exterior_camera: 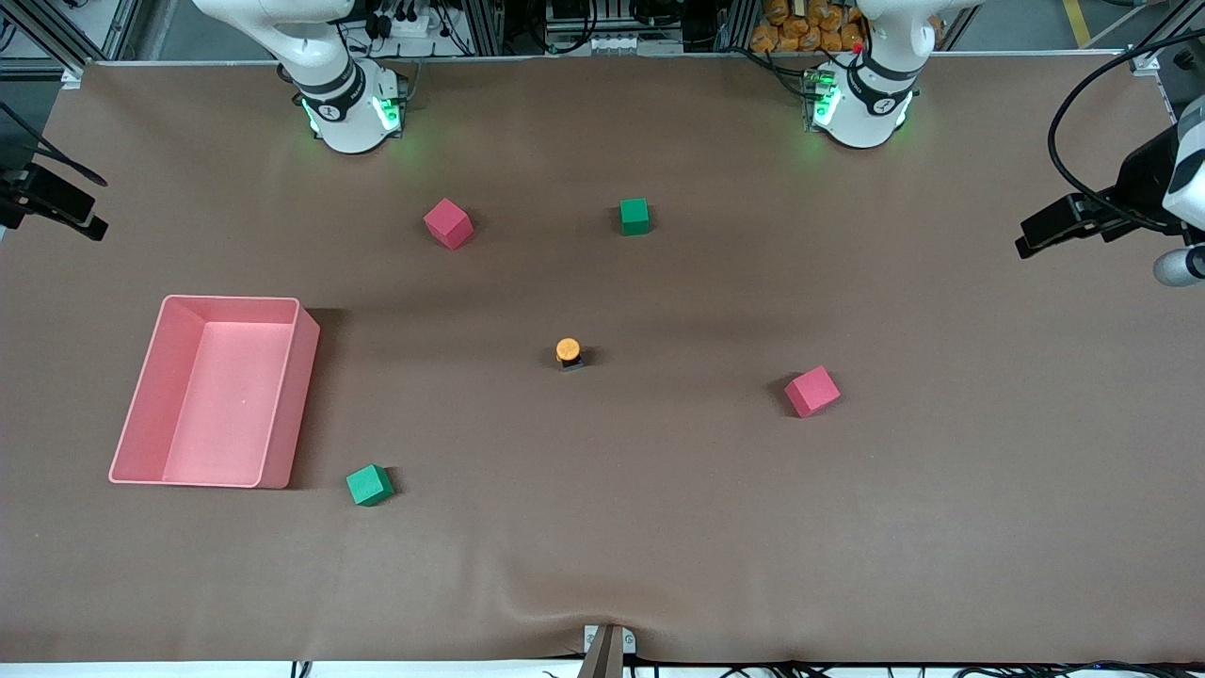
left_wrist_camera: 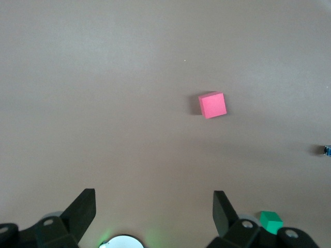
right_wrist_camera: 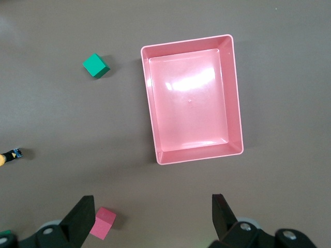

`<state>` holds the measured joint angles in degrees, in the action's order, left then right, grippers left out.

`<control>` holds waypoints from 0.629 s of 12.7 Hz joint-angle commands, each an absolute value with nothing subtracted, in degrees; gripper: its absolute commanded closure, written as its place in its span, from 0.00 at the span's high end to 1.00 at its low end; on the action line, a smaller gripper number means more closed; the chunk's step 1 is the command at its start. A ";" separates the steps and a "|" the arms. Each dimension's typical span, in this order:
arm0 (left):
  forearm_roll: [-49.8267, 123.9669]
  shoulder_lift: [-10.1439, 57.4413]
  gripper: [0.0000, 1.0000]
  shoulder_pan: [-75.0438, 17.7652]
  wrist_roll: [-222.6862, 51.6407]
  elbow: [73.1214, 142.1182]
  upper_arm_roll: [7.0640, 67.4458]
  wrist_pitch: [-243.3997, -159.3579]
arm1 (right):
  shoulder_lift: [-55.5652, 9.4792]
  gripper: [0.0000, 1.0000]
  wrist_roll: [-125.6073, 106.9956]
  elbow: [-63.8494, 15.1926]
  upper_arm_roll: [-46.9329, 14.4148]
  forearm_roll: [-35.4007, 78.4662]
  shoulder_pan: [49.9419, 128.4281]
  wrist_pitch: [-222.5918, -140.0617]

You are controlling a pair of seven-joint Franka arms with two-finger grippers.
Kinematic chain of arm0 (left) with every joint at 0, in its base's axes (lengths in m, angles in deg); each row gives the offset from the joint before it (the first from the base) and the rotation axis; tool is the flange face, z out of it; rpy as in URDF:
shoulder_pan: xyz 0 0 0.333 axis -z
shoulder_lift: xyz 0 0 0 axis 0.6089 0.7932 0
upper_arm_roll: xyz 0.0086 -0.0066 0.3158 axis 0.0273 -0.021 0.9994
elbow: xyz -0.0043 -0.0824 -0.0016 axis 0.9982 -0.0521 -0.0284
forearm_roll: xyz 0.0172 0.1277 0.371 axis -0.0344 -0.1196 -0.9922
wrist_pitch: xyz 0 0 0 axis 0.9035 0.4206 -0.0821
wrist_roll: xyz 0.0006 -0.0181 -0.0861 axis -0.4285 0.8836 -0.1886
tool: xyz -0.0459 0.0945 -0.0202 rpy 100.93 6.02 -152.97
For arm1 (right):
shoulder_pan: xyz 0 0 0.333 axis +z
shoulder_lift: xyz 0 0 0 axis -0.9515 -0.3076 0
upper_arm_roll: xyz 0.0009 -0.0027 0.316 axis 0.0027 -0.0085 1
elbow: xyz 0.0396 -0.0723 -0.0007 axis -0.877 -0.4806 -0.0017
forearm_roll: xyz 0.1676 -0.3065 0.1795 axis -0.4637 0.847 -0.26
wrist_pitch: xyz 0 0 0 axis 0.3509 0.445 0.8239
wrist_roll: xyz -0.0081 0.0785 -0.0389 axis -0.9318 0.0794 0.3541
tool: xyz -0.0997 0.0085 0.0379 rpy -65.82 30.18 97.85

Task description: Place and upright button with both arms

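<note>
The button (exterior_camera: 569,352) stands on the brown mat near the table's middle, orange cap up on its black body. A sliver of it shows at the edge of the left wrist view (left_wrist_camera: 326,150) and of the right wrist view (right_wrist_camera: 10,155). Both arms' green-lit bases (exterior_camera: 350,111) (exterior_camera: 859,104) show in the front view, and their hands are at the edges of that view. My left gripper (left_wrist_camera: 154,206) is open and empty, high over the mat near its base. My right gripper (right_wrist_camera: 152,209) is open and empty, high over the mat near the pink bin.
A pink bin (exterior_camera: 292,395) (right_wrist_camera: 147,103) sits toward the right arm's end. Two red cubes (exterior_camera: 448,223) (exterior_camera: 811,391) and two green cubes (exterior_camera: 634,216) (exterior_camera: 369,485) lie scattered around the button. My black grippers hang at the table's ends.
</note>
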<state>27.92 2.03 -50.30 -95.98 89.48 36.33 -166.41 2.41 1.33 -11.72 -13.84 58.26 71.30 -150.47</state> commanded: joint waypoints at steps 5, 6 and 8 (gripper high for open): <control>30.19 -5.32 1.00 -51.66 -89.29 99.06 36.24 -174.74 | 3.23 1.00 0.74 -12.41 -13.36 58.55 71.03 -150.70; 29.75 -4.96 1.00 -52.10 -88.31 98.27 36.51 -174.40 | 3.23 1.00 0.74 -12.41 -13.36 58.55 70.94 -150.70; 29.40 -4.87 1.00 -52.02 -88.30 97.82 36.51 -174.13 | 3.23 1.00 0.74 -12.41 -13.36 58.55 70.94 -150.70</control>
<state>29.08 -4.31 -51.30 -89.73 98.19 36.66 -174.02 2.41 1.33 -11.72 -13.74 58.26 71.31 -150.51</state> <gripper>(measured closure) 0.000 0.000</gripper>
